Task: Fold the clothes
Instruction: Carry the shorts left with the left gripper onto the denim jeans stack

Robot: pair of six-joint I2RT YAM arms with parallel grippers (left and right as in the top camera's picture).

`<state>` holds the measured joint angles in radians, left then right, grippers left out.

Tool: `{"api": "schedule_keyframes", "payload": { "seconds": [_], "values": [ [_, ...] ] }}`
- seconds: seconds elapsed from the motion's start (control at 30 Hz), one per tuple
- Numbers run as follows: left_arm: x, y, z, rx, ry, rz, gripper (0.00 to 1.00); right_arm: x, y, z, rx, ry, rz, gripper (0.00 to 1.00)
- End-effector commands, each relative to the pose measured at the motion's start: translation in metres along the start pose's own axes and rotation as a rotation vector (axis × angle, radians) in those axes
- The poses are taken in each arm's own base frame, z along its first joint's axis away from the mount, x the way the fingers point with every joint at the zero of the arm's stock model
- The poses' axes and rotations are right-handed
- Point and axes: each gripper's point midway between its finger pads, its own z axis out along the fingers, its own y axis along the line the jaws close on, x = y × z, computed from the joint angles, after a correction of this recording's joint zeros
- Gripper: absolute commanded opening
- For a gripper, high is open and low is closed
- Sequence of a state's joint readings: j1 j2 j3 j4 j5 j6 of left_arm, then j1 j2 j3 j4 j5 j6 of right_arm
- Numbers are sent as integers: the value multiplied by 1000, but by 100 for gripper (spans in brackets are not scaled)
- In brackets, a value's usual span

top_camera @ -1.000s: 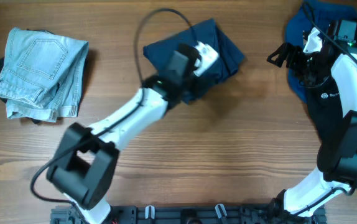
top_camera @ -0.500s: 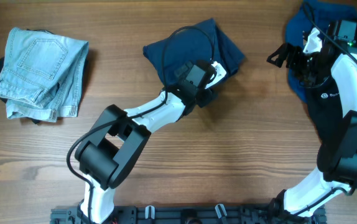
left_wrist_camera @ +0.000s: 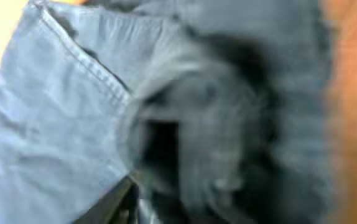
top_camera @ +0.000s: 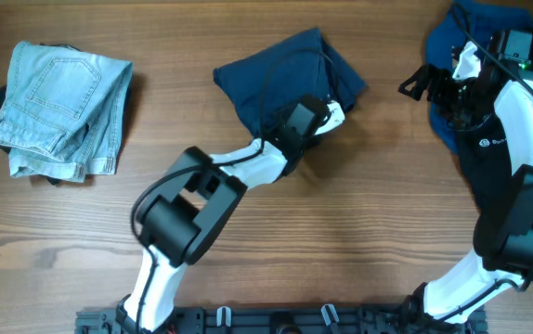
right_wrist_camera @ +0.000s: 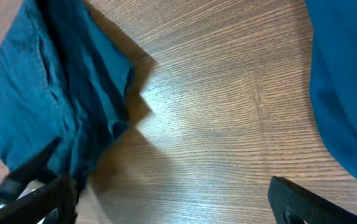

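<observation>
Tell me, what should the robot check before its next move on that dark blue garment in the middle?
1. Left gripper is at the cloth: ok. It sits at the lower right edge of the navy garment.
2. Left gripper really has hold of the cloth: cannot tell. The left wrist view is blurred.
3. Right gripper is free to help: ok. Its fingers are wide apart over the bare table and hold nothing.
4. Navy garment is lying flat: not ok. It looks bunched.
5. Jeans stack is out of the way: ok. It sits far to the left.
</observation>
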<state>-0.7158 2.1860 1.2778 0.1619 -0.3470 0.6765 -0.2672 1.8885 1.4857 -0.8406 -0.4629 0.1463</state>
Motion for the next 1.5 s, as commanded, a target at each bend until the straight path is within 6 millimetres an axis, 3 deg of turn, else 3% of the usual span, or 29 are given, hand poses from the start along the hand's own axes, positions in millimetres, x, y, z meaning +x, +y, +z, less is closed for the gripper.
{"api": "schedule_keyframes", "payload": {
  "seconds": [0.0,0.03,0.07,0.1,0.17,0.27,0.37,0.4,0.43,0.5,0.53,0.6,0.7,0.8,0.83,0.9,1.0,1.1,1.23,1.37,1.4,1.47],
  "values": [
    [58,-9,22,-29,160,75,30,1,1,2,-8,5,11,100],
    [60,-6,22,-38,168,71,26,1,1,2,-8,5,11,100],
    [62,0,22,-64,179,68,11,1,1,2,-8,5,11,99],
    [61,11,21,-125,189,50,4,1,1,2,-8,5,11,100],
    [52,47,10,-311,187,-64,4,1,1,2,-8,6,11,100],
    [25,107,-33,-490,125,-301,4,1,1,2,-8,6,11,100],
    [-8,168,-97,-609,-11,-507,4,1,1,2,-9,6,11,100],
    [-9,199,-127,-683,-69,-654,4,1,2,2,-12,7,11,100],
    [-9,216,-146,-720,-105,-738,4,1,4,2,-26,8,10,99],
    [-10,232,-169,-730,-138,-789,4,2,5,2,-31,9,11,99],
    [-14,226,-170,-652,-127,-728,4,2,5,2,-31,9,11,100],
    [-17,193,-155,-446,-81,-582,4,2,5,2,-31,9,11,100],
    [-2,137,-137,-166,26,-402,4,2,5,2,-31,9,11,100],
    [14,126,-139,-126,99,-342,4,2,6,2,-34,13,12,99],
    [21,130,-142,-134,118,-349,4,3,7,2,-35,16,9,100],
    [40,161,-158,-231,162,-420,4,5,11,4,-37,22,1,100],
    [57,221,-194,-338,134,-506,4,6,16,6,-41,26,-12,99],
    [70,258,-219,-355,119,-341,4,7,18,7,-42,28,-16,100],
    [116,326,-249,-498,223,-32,4,7,18,7,-42,29,-13,100],
    [131,387,-271,-661,259,214,4,7,18,7,-41,30,-13,100],
    [141,407,-279,-708,258,286,4,7,18,7,-41,29,-13,100],
    [163,425,-279,-710,209,352,4,7,18,7,-42,30,-12,100]
  ]
}}
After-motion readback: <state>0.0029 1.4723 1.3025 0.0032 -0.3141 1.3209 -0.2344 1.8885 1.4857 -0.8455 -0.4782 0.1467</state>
